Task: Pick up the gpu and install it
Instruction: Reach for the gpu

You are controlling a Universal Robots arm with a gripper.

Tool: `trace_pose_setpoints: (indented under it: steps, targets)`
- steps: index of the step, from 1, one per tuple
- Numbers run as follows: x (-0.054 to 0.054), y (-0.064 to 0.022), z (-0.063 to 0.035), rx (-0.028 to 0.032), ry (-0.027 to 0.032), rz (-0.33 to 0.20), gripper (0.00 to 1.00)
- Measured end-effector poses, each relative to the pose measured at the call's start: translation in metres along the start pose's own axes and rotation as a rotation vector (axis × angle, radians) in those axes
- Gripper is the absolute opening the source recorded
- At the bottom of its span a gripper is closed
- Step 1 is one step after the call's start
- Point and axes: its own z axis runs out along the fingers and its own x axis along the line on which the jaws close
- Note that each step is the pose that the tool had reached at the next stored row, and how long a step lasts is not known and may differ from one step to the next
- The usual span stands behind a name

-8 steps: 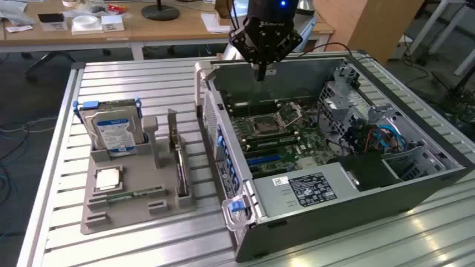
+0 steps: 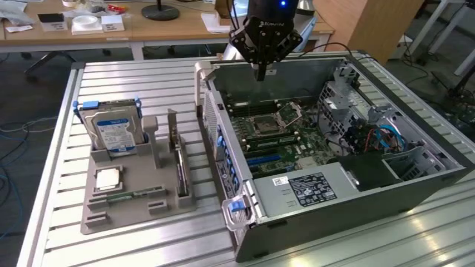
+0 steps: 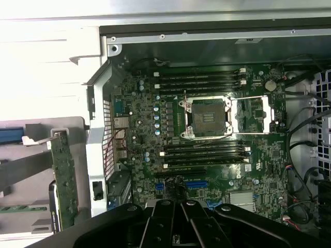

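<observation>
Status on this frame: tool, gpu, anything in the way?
Tool shut, empty, above the open case. Gpu upright in the tray, untouched. Case wall stands between tool and gpu.

GPU (image 2: pixel 179 161) (image 3: pixel 64 178): thin flat card, silver end bracket, upright on its long edge, well apart from the jaws, untouched.

Robotics lab or workshop, set in office-type room. Evidence: robot arm (image 2: pixel 263 33) over bench. Bench itself is slatted aluminium-profile table (image 2: pixel 133 78). Open PC tower (image 2: pixel 349 214) lying on side, motherboard (image 2: pixel 275 133) exposed. Grey moulded fixture (image 2: pixel 111 208) holding loose computer parts, hard drive (image 2: pixel 111 130) upright in slot. Behind: wooden desks (image 2: pixel 148 30) with small boxes, papers, lamp base (image 2: pixel 160 12). Loose cables (image 2: pixel 11 133) on floor at exterior view's left.
</observation>
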Motion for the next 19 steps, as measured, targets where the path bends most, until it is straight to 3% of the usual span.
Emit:
trace_pose_setpoints:
  steps: [19]
  targets:
    - [0.02,-0.0014,-0.0003,0.0,0.0,0.0,0.11]
